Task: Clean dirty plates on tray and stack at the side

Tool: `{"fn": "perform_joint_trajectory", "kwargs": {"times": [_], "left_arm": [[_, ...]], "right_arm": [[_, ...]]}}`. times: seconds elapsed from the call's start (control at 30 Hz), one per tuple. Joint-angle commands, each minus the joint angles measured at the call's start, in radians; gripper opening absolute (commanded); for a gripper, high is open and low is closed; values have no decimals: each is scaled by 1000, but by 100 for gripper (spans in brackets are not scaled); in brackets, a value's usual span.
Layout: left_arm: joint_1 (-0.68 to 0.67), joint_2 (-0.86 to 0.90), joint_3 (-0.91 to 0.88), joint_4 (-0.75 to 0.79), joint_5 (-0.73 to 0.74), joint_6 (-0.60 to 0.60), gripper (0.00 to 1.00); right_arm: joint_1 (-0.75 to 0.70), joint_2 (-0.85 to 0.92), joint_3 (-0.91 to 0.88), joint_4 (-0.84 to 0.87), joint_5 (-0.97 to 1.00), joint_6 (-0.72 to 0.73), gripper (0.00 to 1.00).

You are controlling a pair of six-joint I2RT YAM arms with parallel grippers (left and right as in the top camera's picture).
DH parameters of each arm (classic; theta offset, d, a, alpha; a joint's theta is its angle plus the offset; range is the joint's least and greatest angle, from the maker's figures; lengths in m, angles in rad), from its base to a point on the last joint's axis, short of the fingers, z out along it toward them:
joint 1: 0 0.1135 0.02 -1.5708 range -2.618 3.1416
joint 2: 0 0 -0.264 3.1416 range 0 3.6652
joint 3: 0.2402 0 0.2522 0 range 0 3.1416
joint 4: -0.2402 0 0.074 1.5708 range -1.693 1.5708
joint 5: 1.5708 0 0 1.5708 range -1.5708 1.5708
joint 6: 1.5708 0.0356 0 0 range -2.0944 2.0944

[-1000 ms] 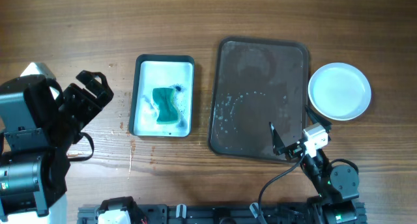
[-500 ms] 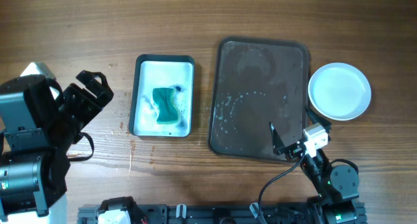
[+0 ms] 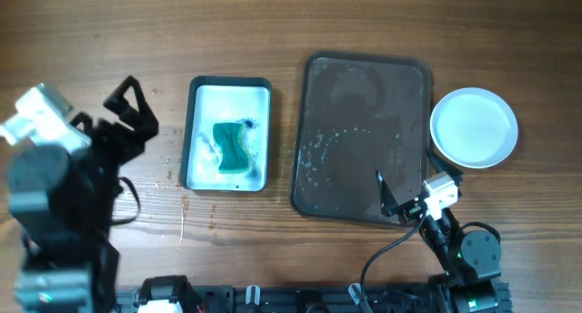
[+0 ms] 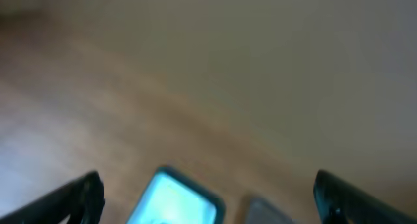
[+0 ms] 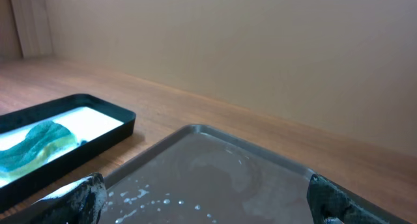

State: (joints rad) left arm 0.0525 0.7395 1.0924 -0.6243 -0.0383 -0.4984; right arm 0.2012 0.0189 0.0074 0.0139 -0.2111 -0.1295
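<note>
A clean white plate (image 3: 474, 126) sits on the table just right of the dark tray (image 3: 364, 95). The tray holds no plates, only wet foam spots (image 3: 320, 149); it also shows in the right wrist view (image 5: 215, 178). My right gripper (image 3: 391, 199) is open and empty at the tray's near right corner, its fingers spread over the tray in the right wrist view (image 5: 205, 185). My left gripper (image 3: 136, 108) is open and empty, left of the basin. Its wrist view (image 4: 207, 182) is blurred.
A dark-rimmed basin (image 3: 193, 131) with soapy water and a green sponge (image 3: 232, 147) stands left of the tray. It shows in the right wrist view (image 5: 98, 129) with the sponge (image 5: 32, 149), and blurred in the left wrist view (image 4: 179, 201).
My left arm has swung and lifted, and its gripper has shifted slightly toward the far side. The right arm, plate, tray and basin have not moved.
</note>
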Motion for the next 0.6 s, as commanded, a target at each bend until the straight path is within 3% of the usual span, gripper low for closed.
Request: {"fn": "perform_joint_trajectory", "kwargs": {"times": [0.0, 0.17, 0.33, 0.57], "left_arm": [[-16, -183, -346, 290, 115, 27, 100], [-16, -417, -682, 534, 139, 20, 100], [-16, -729, -956, 613, 139, 16, 100], [-68, -737, -1088, 646, 140, -36, 100]], "right_arm": [[-3, -14, -2, 4, 10, -2, 100], [-3, -14, -2, 4, 10, -2, 100], [-3, -14, -2, 4, 10, -2, 100], [-3, -14, -2, 4, 10, -2, 100]]}}
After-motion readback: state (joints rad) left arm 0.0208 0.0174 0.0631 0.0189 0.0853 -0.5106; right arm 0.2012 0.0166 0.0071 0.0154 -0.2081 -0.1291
